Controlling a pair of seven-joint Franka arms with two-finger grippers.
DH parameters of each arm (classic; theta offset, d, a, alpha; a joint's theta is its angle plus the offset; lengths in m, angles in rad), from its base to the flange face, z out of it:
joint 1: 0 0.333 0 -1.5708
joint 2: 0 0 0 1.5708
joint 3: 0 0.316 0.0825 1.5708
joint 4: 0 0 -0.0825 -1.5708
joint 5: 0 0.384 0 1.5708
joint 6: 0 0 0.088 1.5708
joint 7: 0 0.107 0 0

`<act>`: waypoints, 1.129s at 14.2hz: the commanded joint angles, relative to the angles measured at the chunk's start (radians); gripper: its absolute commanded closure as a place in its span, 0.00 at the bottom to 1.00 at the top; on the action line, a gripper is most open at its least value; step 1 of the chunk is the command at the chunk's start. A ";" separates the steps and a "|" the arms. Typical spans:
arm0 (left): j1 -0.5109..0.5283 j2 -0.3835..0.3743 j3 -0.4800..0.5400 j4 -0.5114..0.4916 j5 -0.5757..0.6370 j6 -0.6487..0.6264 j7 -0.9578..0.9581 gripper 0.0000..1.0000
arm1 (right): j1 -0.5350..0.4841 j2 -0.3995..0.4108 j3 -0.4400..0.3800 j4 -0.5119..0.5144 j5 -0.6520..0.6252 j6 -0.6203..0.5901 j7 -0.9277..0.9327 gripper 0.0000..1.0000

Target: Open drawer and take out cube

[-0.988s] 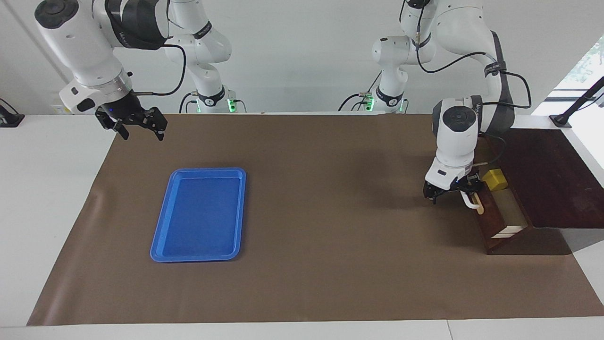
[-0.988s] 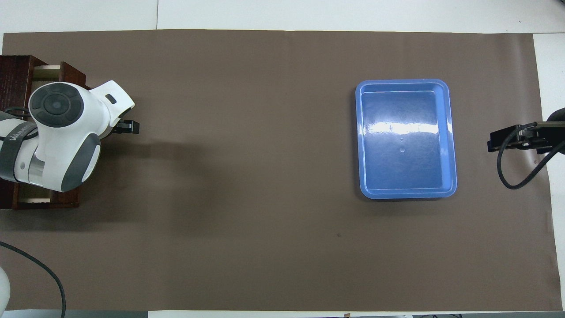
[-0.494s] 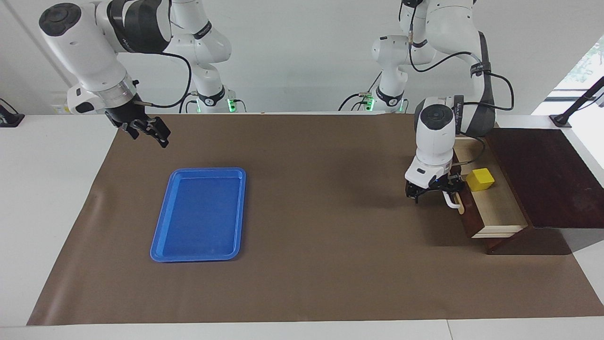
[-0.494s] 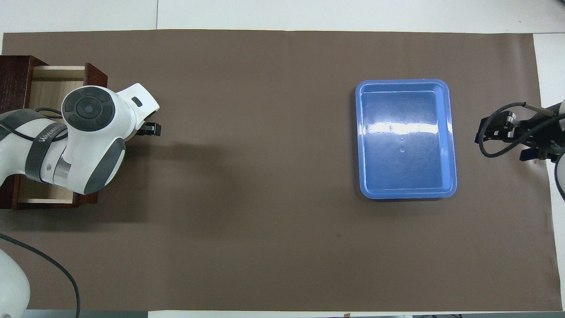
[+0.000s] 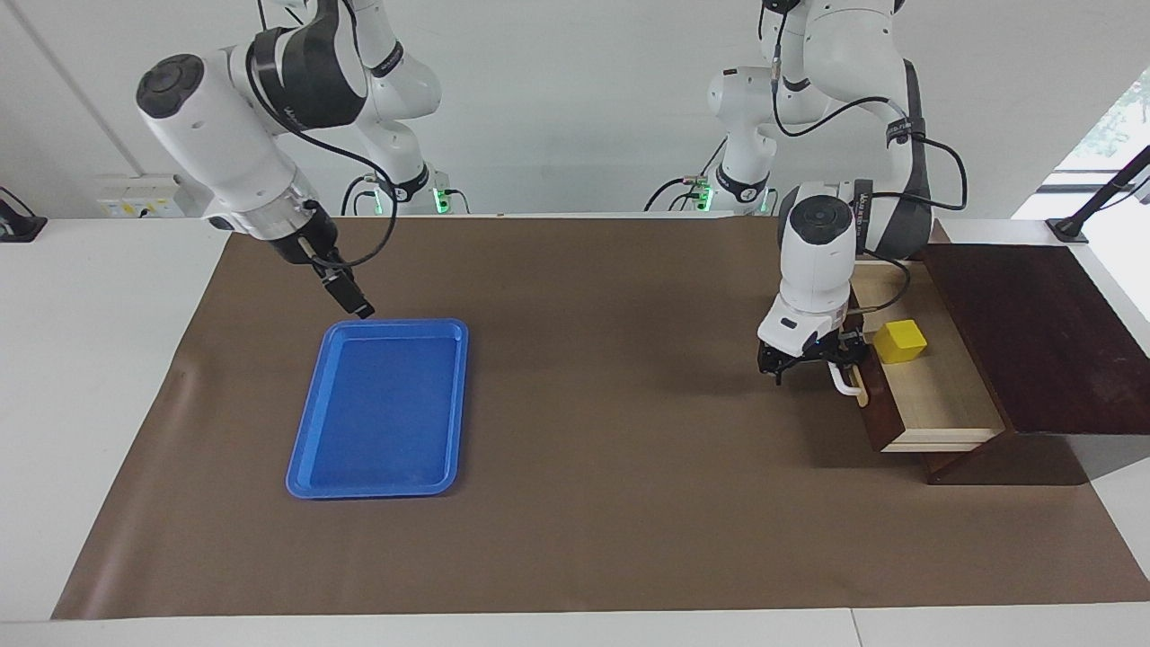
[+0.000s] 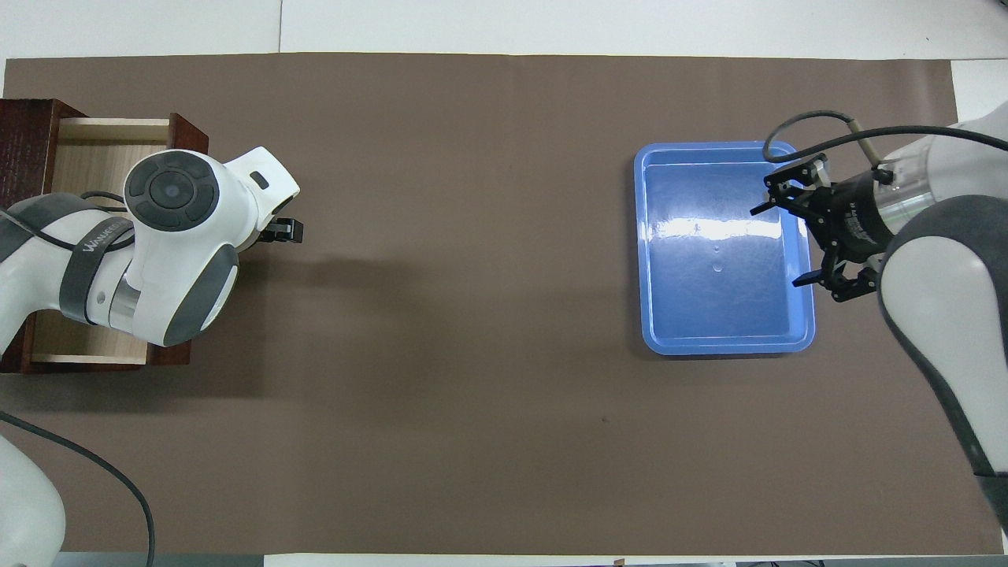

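I see the drawer [image 5: 934, 395] pulled further out vs 1 s ago, cube [image 5: 900, 341] inside, exposed. L claw [image 5: 813, 364] at the white handle [image 5: 843, 381], fingers spread around it. R claw [image 5: 346, 292] has swung over the blue tray [image 5: 310, 467] edge, spread wide, holding nothing.

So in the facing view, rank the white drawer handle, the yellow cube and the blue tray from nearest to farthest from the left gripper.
1. white drawer handle: right at the left gripper, on the drawer front.
2. yellow cube: inside the pulled-out drawer.
3. blue tray: toward the right arm's end of the table, under the right gripper.
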 commanded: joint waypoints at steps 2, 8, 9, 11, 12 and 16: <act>-0.027 0.022 0.006 0.030 -0.024 -0.012 0.003 0.00 | 0.015 0.075 0.001 0.039 0.117 0.025 0.076 0.00; -0.023 0.022 0.008 0.136 -0.024 -0.181 0.003 0.00 | 0.138 0.161 0.001 0.059 0.180 0.144 0.272 0.01; -0.025 0.022 0.006 0.177 -0.027 -0.231 0.004 0.00 | 0.150 0.159 0.001 0.043 0.188 0.148 0.289 0.01; -0.023 0.022 0.009 0.286 -0.074 -0.361 0.003 0.00 | 0.147 0.153 0.001 0.030 0.189 0.137 0.291 0.01; -0.013 0.022 0.011 0.353 -0.093 -0.444 0.003 0.00 | 0.147 0.152 0.001 0.023 0.192 0.132 0.292 0.01; 0.067 -0.028 0.019 0.427 -0.122 -0.561 -0.159 0.00 | 0.173 0.150 0.001 0.031 0.291 0.117 0.338 0.01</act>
